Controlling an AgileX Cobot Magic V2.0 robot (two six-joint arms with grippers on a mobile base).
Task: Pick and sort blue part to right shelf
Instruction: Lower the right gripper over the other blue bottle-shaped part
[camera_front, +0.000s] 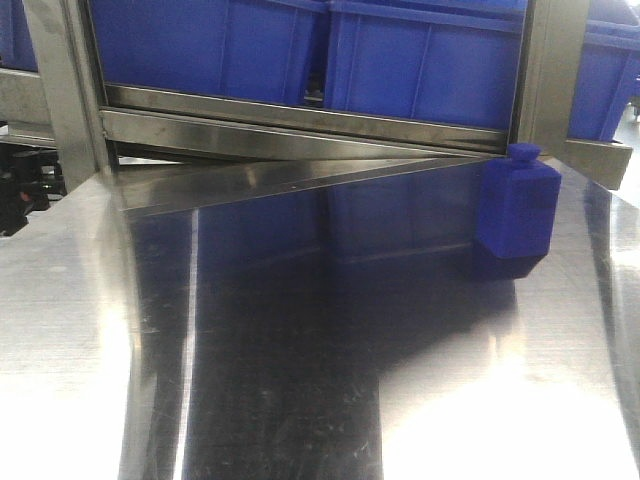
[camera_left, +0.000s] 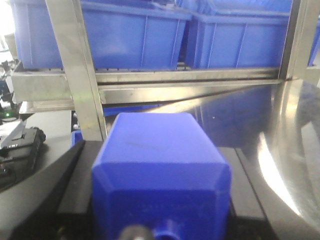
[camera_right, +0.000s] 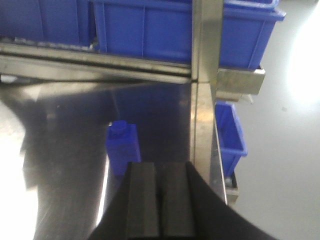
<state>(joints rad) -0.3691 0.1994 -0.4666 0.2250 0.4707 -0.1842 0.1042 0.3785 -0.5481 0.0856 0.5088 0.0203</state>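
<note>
A blue bottle-shaped part (camera_front: 515, 215) with a small cap stands upright on the steel table at the right, close to the shelf post. It also shows in the right wrist view (camera_right: 122, 145), just ahead and left of my right gripper (camera_right: 160, 170), which is shut and empty. My left gripper (camera_left: 159, 150) is shut on a second blue part (camera_left: 160, 170), a faceted block that fills the space between the black fingers (camera_left: 75, 185). Neither gripper shows in the front view.
A steel shelf rail (camera_front: 300, 125) carries large blue bins (camera_front: 420, 60) along the back. A vertical steel post (camera_right: 204, 100) stands at the table's right edge, with a small blue bin (camera_right: 230, 135) lower beyond it. Black equipment (camera_front: 25, 185) sits at far left.
</note>
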